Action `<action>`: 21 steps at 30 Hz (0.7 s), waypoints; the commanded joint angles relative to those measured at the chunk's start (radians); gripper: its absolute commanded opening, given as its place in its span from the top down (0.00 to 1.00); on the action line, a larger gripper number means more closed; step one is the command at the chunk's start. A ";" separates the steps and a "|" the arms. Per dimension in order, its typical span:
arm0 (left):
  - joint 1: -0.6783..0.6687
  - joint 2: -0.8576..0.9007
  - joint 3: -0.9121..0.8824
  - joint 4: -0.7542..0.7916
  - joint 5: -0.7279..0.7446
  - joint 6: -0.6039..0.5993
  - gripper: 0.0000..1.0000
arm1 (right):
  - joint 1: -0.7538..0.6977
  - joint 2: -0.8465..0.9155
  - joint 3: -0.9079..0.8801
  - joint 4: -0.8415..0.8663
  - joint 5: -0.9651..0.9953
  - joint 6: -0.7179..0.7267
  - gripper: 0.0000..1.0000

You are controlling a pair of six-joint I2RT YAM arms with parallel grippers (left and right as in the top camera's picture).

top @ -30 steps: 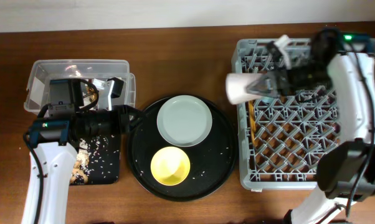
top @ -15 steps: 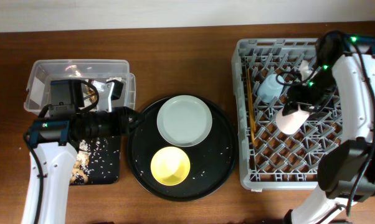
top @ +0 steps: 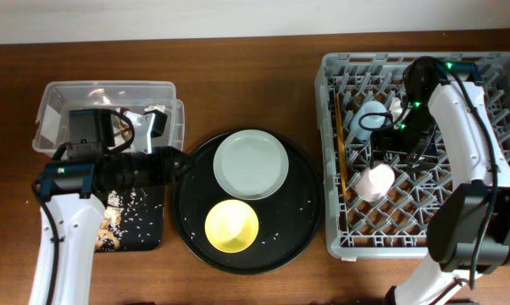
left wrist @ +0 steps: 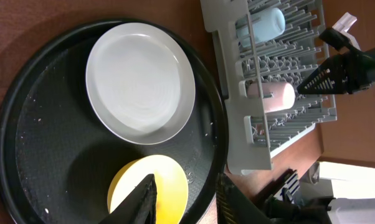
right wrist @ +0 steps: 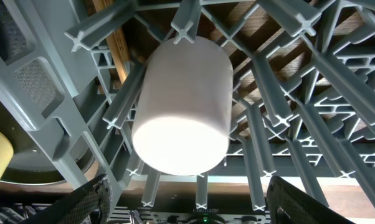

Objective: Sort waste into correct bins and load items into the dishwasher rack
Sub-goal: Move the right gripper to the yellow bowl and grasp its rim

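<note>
The right gripper hangs just over the pink cup. Its jaws are spread wide, one on each side of the cup, and they hold nothing. The cup sits in the left part of the rack, wedged between the upright pegs. I judge the step to be leaving the cup there. To do it well, the arm should rise straight along the cup's axis, so that no finger brushes the cup and tips it off the pegs. The closed bottom of the cup faces up to the wrist camera and the mouth goes down. Its long axis seems near to vertical, with a small lean. Beyond it the blue cup sits in the same rack, near the gold utensils. Farther left, the left gripper, its jaws open and empty too, hovers to the left of the yellow bowl, which shares the round tray with the plate.
</note>
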 commanded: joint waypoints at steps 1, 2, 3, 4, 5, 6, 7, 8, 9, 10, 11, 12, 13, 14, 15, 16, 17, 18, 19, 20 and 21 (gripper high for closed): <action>0.003 0.000 0.002 -0.004 0.000 0.009 0.69 | 0.002 -0.025 -0.006 0.009 0.008 -0.002 0.21; 0.003 0.000 0.002 -0.003 0.000 0.009 0.69 | 0.002 -0.025 -0.004 0.010 -0.017 -0.002 0.21; 0.003 0.000 0.002 0.002 0.000 0.009 0.69 | 0.002 -0.026 0.014 0.011 -0.156 -0.073 0.21; 0.003 0.000 0.002 0.016 0.000 0.009 0.68 | 0.002 -0.026 0.039 0.005 -0.346 -0.200 0.21; 0.003 0.000 0.002 0.020 0.000 0.009 0.64 | 0.002 -0.026 0.066 -0.006 -0.513 -0.275 0.21; 0.003 0.000 0.002 0.019 0.000 0.009 0.00 | 0.012 -0.030 0.076 -0.006 -0.801 -0.366 0.21; 0.003 0.000 0.002 0.019 0.000 0.009 0.00 | 0.039 -0.030 0.076 -0.009 -0.858 -0.388 0.21; 0.003 0.000 0.002 0.019 0.000 0.009 0.00 | 0.075 -0.029 0.076 -0.008 -0.857 -0.403 0.20; 0.003 0.000 0.002 0.019 0.000 0.009 0.00 | 0.126 -0.029 0.075 0.000 -0.853 -0.407 0.19; 0.003 0.000 0.002 0.019 0.000 0.009 0.00 | 0.212 -0.029 0.074 0.035 -0.853 -0.406 0.16; 0.003 0.000 0.002 0.019 0.000 0.009 0.00 | 0.292 -0.029 0.074 0.080 -0.853 -0.363 0.14; 0.003 0.000 0.002 0.019 0.000 0.009 0.00 | 0.357 -0.029 0.074 0.126 -0.852 -0.309 0.14; 0.003 0.000 0.002 0.019 0.000 0.009 0.00 | 0.414 -0.029 0.074 0.164 -0.822 -0.257 0.12; 0.003 0.000 0.002 0.019 0.000 0.009 0.00 | 0.459 -0.029 0.074 0.191 -0.754 -0.193 0.12; 0.003 0.000 0.002 0.019 0.000 0.009 0.00 | 0.507 -0.029 0.074 0.213 -0.631 -0.107 0.11; 0.003 0.000 0.002 0.019 0.000 0.009 0.00 | 0.554 -0.029 0.068 0.233 -0.538 -0.055 0.10; 0.003 0.000 0.002 0.019 0.000 0.009 0.00 | 0.597 -0.029 0.056 0.251 -0.515 -0.053 0.10; 0.003 0.000 0.002 0.019 0.000 0.009 0.00 | 0.653 -0.029 0.016 0.289 -0.515 -0.053 0.10; 0.003 0.000 0.002 0.019 0.000 0.009 0.00 | 0.683 -0.029 -0.014 0.321 -0.515 -0.053 0.09; 0.003 0.000 0.002 0.019 0.000 0.009 0.00 | 0.721 -0.029 -0.069 0.386 -0.515 -0.053 0.09; 0.003 0.000 0.002 0.019 0.000 0.009 0.00 | 0.755 -0.029 -0.132 0.454 -0.516 -0.053 0.09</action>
